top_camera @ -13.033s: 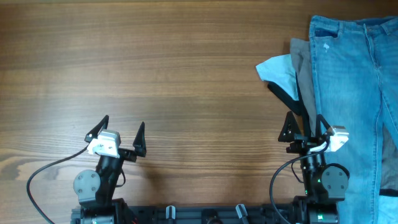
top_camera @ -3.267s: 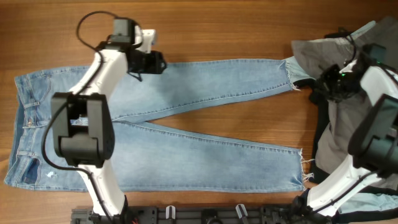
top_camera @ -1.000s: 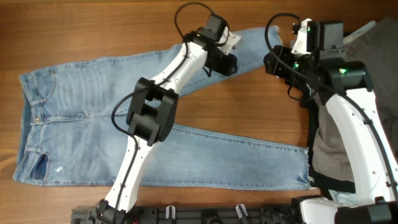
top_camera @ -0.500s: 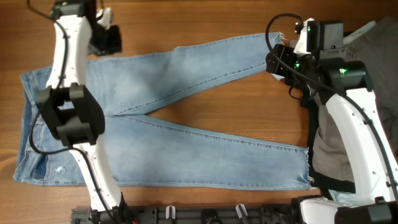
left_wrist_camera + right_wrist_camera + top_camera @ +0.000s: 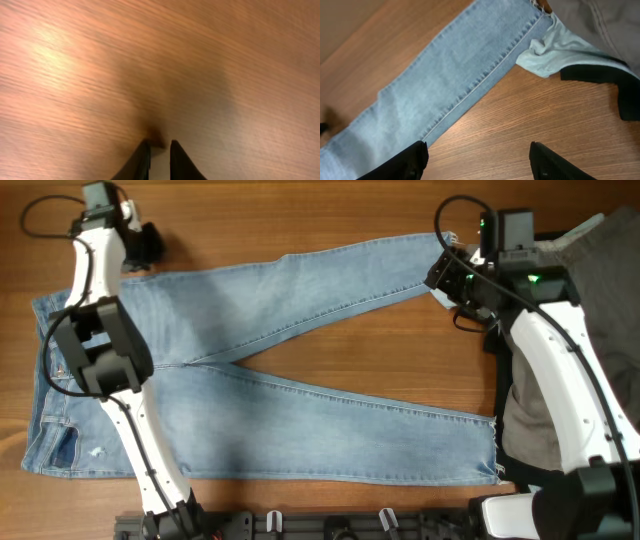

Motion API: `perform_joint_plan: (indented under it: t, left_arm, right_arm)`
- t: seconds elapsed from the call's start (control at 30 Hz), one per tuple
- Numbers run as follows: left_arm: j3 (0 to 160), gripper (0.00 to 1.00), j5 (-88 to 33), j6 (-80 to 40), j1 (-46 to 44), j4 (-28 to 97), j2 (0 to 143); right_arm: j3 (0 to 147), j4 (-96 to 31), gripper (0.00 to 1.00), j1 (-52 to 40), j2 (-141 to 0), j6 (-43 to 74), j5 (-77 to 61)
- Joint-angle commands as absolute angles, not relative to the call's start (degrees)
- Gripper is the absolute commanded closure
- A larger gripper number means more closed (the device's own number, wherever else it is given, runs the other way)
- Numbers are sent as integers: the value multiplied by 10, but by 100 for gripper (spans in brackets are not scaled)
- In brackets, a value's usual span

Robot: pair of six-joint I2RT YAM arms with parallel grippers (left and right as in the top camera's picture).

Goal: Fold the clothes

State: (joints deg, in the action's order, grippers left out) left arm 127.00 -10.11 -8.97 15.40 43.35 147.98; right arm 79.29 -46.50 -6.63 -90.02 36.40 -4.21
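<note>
We list: light-blue jeans (image 5: 300, 340) spread flat; left gripper (image 5: 159, 161) narrow, empty, far left; right gripper (image 5: 479, 162) wide, empty, above far leg.

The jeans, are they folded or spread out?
Spread out. The jeans lie flat on the table, legs apart in a V, nothing folded over.

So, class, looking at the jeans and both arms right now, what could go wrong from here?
1. The right fingers are open near the jeans hem, right beside a pale-blue piece and a black piece; closing there might catch those too.
2. The left fingers look shut over bare table, off the denim; a grasp there would likely get nothing.
3. The legs lie splayed, so folding now could leave them misaligned.
</note>
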Motion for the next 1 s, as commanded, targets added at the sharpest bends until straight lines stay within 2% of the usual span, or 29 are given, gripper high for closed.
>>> perform_joint_plan:
  t: [0.0,0.1,0.17,0.2,0.27,0.33,0.5,0.63,0.83,0.9,0.97]
  left_arm:
    - [1262,81,-59,-136,196,406,1539]
    - [1319,74,-86,-119,218,453,1525]
    - [1380,49,-91,-110,226,564,1492]
    - [1391,43,-91,-110,228,610,1474]
    - [1392,18,-79,-128,236,678,1449]
    - [1392,12,-46,-127,255,730,1446]
    - [1391,18,-41,-105,324,757,1439]
    - [1391,20,-4,-94,360,750,1432]
    - [1371,20,24,-55,370,661,1434]
    - [1351,32,-13,-46,370,642,1438]
    - [1323,49,-52,-35,368,632,1443]
  right_arm:
    - [798,-459,30,-63,-928,375,-30]
    - [798,-445,30,-63,-936,330,-52]
    - [798,-435,30,-64,-936,285,-97]
    - [798,-436,30,-64,-936,285,-105]
    - [798,-436,30,-65,-935,284,-107]
    - [798,-436,30,-65,-935,265,-122]
    - [798,-437,30,-65,-935,255,-147]
    - [798,-437,30,-65,-935,255,-147]
    - [798,-435,30,-65,-936,256,-133]
    - [798,-435,30,-65,-935,257,-133]
    - [798,-432,30,-65,-936,279,-114]
